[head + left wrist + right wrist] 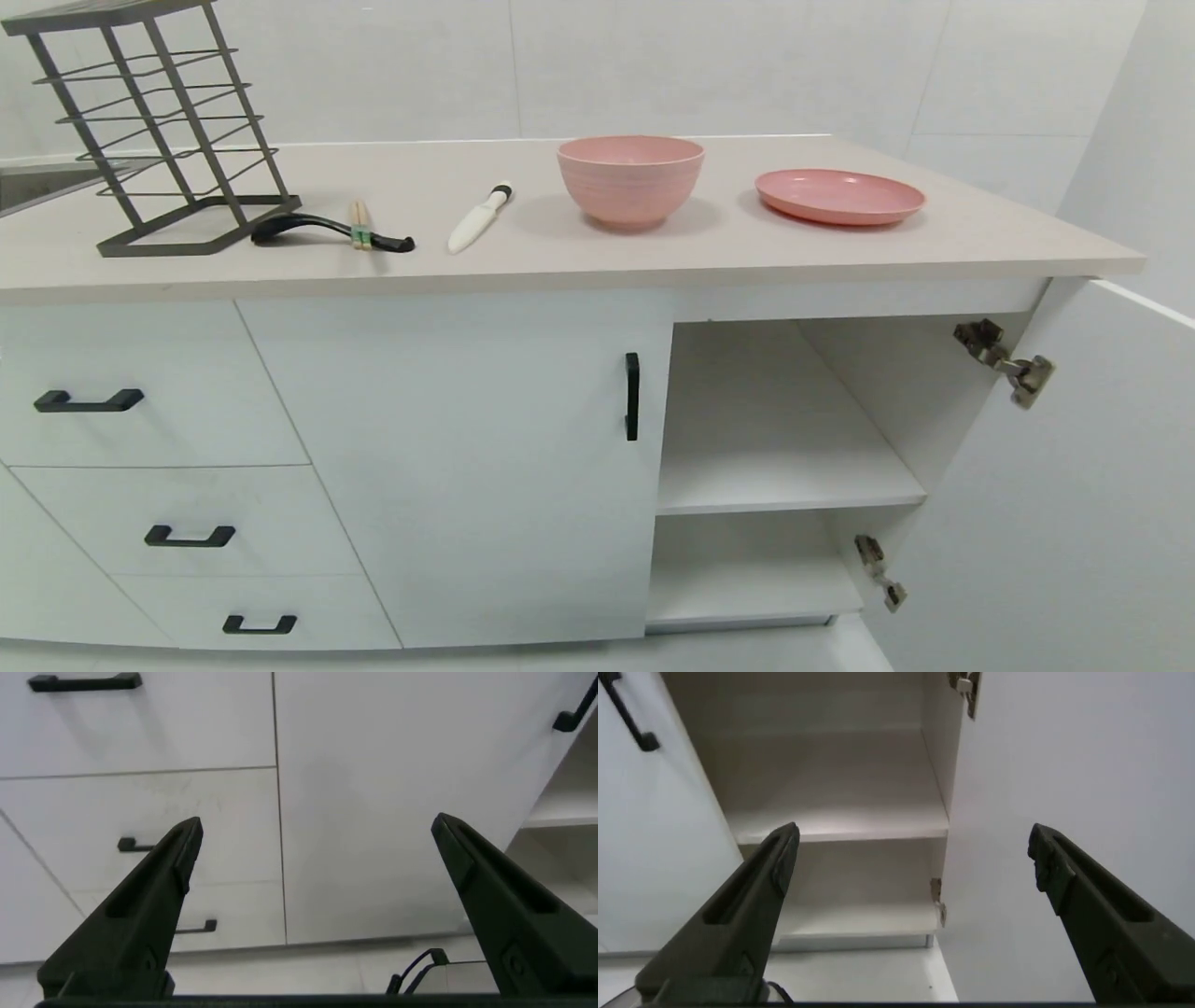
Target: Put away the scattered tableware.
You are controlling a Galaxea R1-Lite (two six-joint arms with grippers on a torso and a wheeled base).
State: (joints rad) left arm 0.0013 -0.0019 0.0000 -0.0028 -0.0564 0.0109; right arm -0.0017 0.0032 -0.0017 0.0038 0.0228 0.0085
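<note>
On the beige counter (766, 250) stand a pink bowl (630, 180) and, to its right, a flat pink plate (839, 195). Left of the bowl lie a white knife (479, 218), a pair of chopsticks (358, 225) and a black ladle (322, 230) that the chopsticks cross. My left gripper (316, 833) is open, low in front of the white drawer fronts, holding nothing. My right gripper (913, 836) is open too, facing the open cupboard's shelves (836, 821).
A black wire dish rack (159, 121) stands at the counter's left end beside a sink (42, 182). The right cupboard door (1074, 485) is swung wide open, showing two bare shelves (784, 467). The left door with a black handle (632, 396) is closed, with three drawers (140, 401) left of it.
</note>
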